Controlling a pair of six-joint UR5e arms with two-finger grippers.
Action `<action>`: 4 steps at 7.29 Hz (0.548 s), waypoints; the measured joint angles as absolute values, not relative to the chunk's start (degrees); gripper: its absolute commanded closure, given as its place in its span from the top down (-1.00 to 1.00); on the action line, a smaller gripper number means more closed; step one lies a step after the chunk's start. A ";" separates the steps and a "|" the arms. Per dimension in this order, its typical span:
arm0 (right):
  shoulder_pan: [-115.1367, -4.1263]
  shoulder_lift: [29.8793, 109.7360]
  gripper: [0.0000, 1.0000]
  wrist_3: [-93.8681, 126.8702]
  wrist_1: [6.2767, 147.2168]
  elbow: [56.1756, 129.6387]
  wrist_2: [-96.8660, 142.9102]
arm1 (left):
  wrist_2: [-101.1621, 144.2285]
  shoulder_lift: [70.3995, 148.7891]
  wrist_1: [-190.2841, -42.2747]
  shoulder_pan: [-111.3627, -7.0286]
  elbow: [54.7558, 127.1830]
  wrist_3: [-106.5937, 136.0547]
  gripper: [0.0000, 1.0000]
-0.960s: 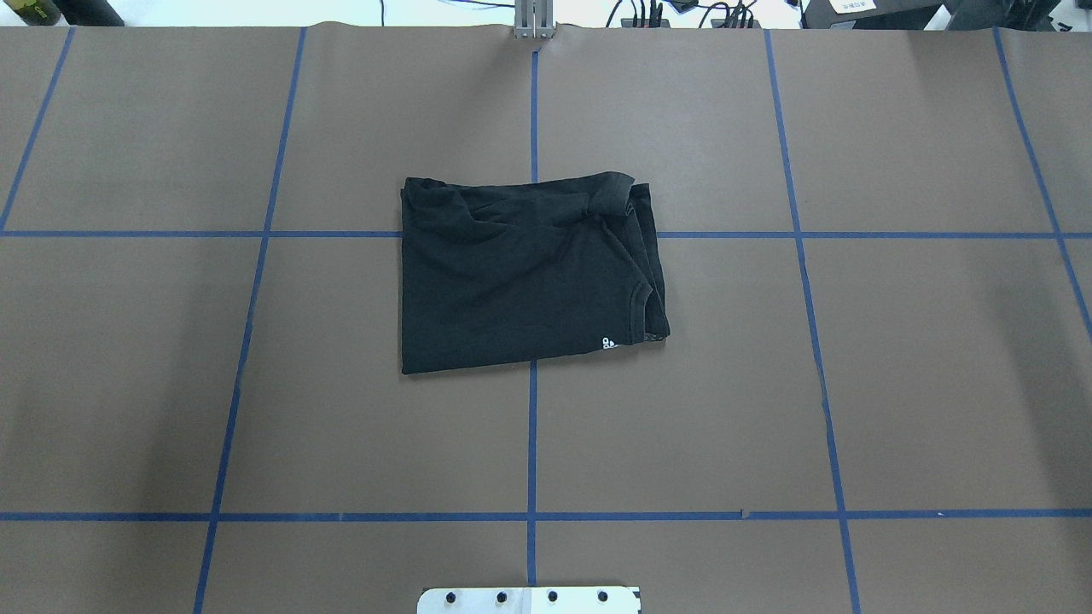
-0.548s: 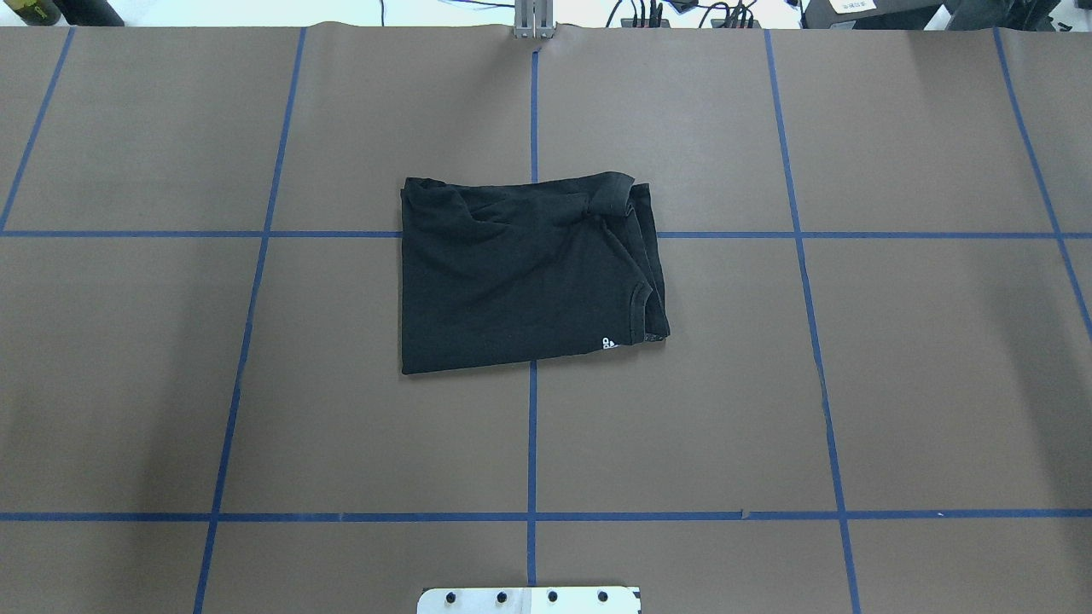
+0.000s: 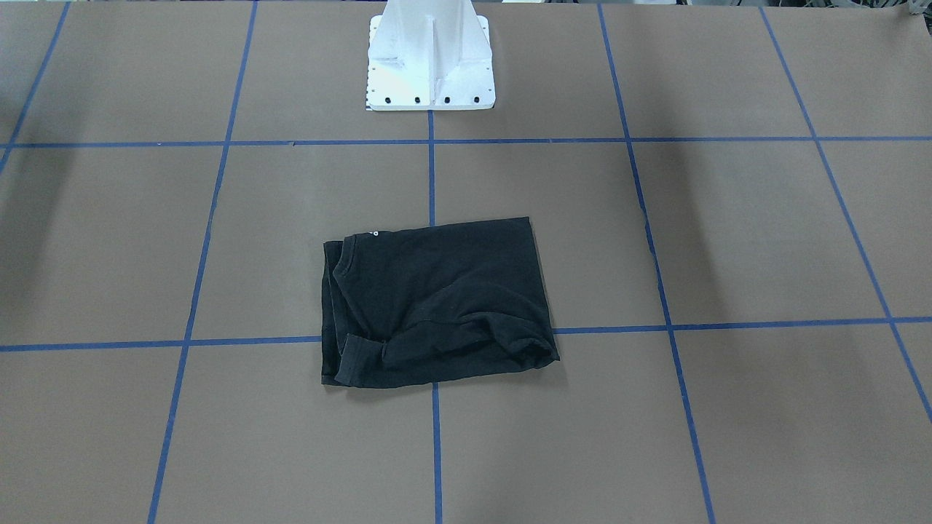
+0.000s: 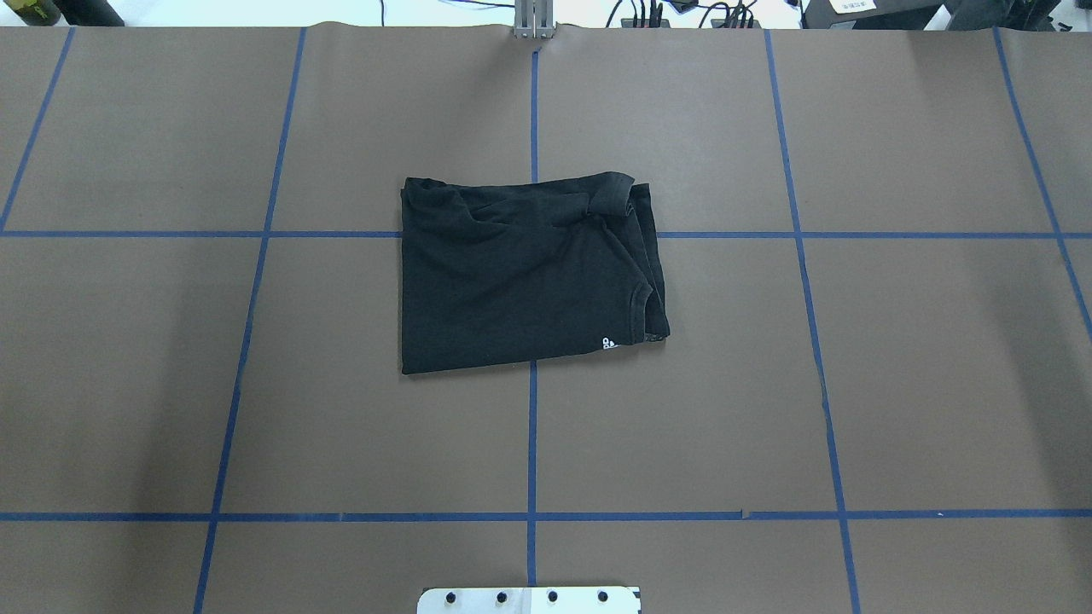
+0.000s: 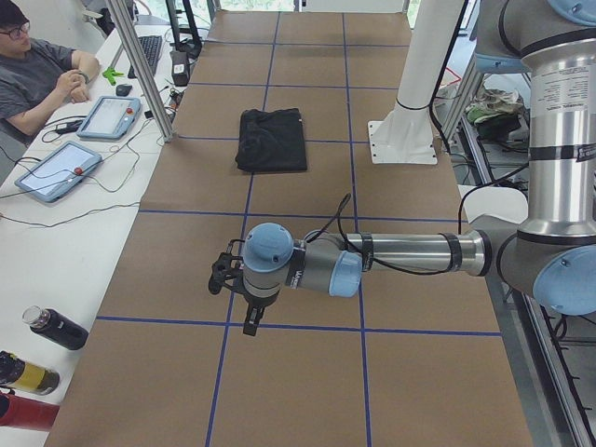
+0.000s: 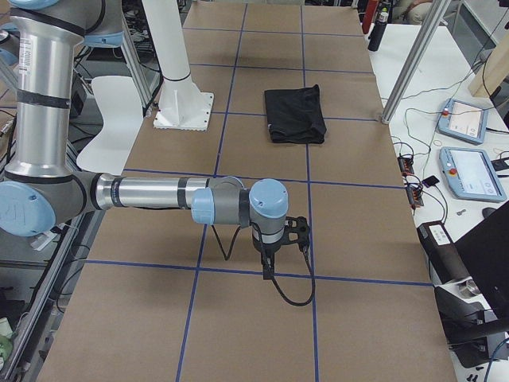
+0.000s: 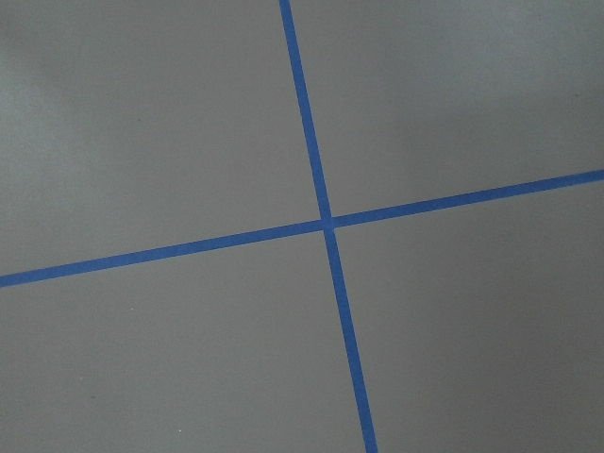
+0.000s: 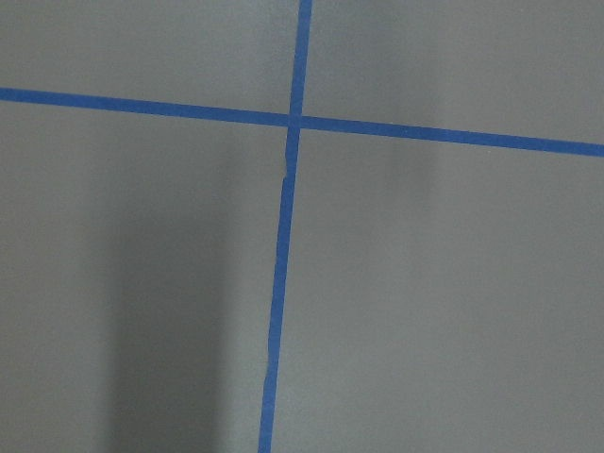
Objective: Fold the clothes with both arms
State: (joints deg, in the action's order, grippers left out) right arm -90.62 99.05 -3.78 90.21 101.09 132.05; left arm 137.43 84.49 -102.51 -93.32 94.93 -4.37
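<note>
Change: nothing is seen moved against the earlier overhead frames; the T-shirt (image 4: 525,277) lies in the same folded rectangle.
Near: the white base pedestal (image 3: 429,62) is bolted at the near edge of the table (image 4: 256,384), on the centre tape line (image 4: 531,443).
Arms: the left arm (image 5: 400,253) and the right arm (image 6: 151,193) are stretched low over the left and right table ends, well apart from the shirt.
Grippers: the left gripper (image 5: 226,277) and the right gripper (image 6: 301,232) are seen only in the side views, so whether the fingers are spread or closed cannot be told. Nothing is seen held.
Shirt location: mid-table, across the centre tape line.
Handling: judged light, soft and limp, not fragile. Stacked layers are likely to slide apart if dragged.
Hold: the left fold edge is clean. The right edge shows loose layers and the collar (image 4: 641,298), so any pinch there should take all layers.
Far: a rumpled sleeve (image 4: 597,200) sits on the far edge.
Surroundings: a post (image 5: 140,65), two tablets (image 5: 56,170) and a seated person (image 5: 37,74) are beyond the far table edge.
Obstruction: none is seen on either approach.
</note>
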 measured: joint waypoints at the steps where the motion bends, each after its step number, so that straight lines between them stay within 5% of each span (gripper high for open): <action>1: -90.62 99.04 1.00 -3.78 90.19 101.18 132.12 | 137.39 84.47 -102.60 -93.31 94.92 -4.39 1.00; 4: -90.62 98.97 1.00 -3.78 90.10 101.43 132.34 | 137.41 84.46 -102.65 -93.34 94.98 -4.39 1.00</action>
